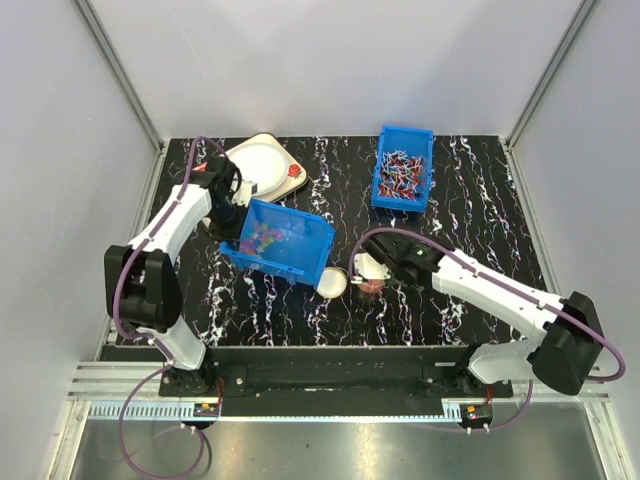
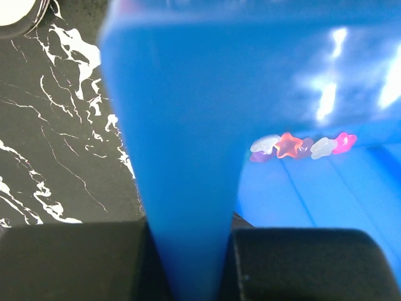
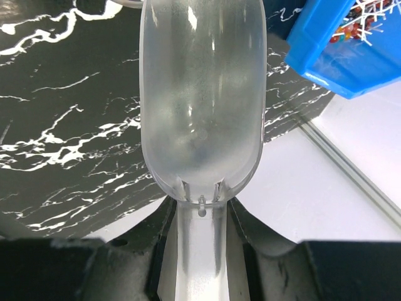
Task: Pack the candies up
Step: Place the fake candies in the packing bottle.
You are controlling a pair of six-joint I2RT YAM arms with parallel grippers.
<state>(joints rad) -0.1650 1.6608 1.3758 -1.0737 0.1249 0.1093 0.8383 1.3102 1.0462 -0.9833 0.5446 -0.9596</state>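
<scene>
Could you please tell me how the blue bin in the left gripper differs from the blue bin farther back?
The near bin is tilted, its wall clamped in the left gripper; the far bin sits flat on the table, untouched. The near bin holds small multicoloured candies; the far bin holds red-white-dark wrapped sweets. Both are blue, open-topped bins.
</scene>
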